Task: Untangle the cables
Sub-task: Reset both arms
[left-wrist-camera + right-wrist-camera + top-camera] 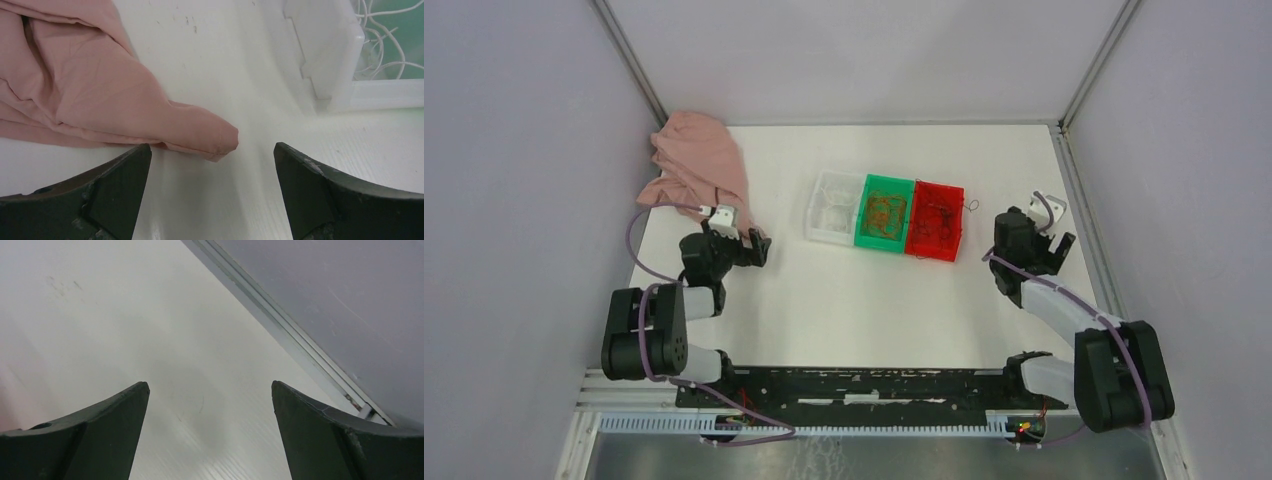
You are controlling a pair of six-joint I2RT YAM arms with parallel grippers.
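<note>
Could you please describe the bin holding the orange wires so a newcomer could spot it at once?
On the white table, three small bins stand in a row near the middle. The green bin is the middle one, a white bin on its left and a red bin on its right; it alone holds curly orange wires.

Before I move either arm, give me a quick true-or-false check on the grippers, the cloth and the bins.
1. The left gripper and right gripper are both open and empty. True.
2. The cloth lies to the right of the bins. False: the pink cloth lies at the far left, near the left gripper.
3. Orange cables sit in the green bin. True.
4. The red bin is the middle one of the row. False: the red bin is at the right end, and the green bin is in the middle.
</note>
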